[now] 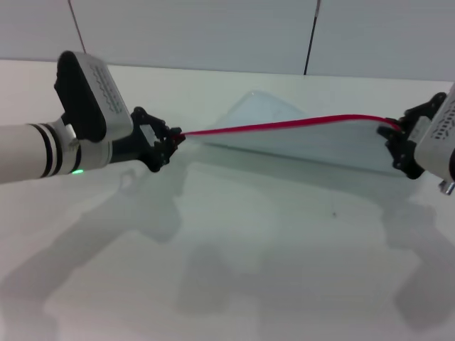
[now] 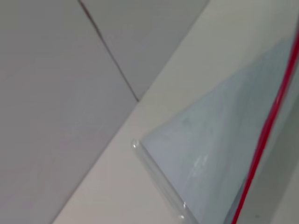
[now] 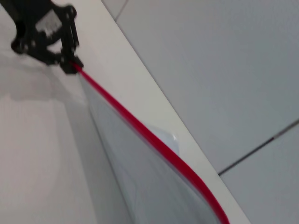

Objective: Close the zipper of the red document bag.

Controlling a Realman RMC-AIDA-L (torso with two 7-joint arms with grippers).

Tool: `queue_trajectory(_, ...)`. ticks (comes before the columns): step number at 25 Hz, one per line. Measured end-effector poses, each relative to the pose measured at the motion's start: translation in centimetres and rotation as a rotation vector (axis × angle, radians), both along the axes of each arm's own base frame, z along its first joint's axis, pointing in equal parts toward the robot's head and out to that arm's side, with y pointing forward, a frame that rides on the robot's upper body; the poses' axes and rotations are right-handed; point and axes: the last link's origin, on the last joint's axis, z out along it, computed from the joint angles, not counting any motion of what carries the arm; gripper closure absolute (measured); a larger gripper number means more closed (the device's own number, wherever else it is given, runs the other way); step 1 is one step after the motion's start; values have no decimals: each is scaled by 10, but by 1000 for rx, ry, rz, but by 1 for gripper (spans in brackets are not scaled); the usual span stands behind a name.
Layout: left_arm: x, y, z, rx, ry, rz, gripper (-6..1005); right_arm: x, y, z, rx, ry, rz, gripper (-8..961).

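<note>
Red document bag (image 1: 298, 138) raised off bench (image 1: 284, 249); zipper (image 1: 284, 126) ends pinched in left gripper (image 1: 176, 138) and right gripper (image 1: 394, 131) jaws.

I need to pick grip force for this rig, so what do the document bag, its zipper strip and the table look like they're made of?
The red document bag looks like thin, flexible translucent plastic with a slight sheen: it bows between the left gripper and right gripper. The zipper seems to be a bright red plastic strip; no teeth are discernible. The table appears hard, smooth and matte white, probably laminate.
</note>
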Motion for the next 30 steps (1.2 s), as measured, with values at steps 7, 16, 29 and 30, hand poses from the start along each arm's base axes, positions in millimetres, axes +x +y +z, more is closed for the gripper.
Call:
queue_trajectory(7,11,10,10,57,-94,20,912,14,11,17,136,-36,-103,832)
queue_trajectory(16,48,-1,28,41,-469,-50,661,15,23,19,258,139,-84,566)
queue_trajectory(29,20,-44,64,343,-714,-146,273,48,34,-17,457,570,-45,447)
queue_trajectory(30,19,-46,62,359,-708,-154,273,54,34,-18,499,618,-50,448)
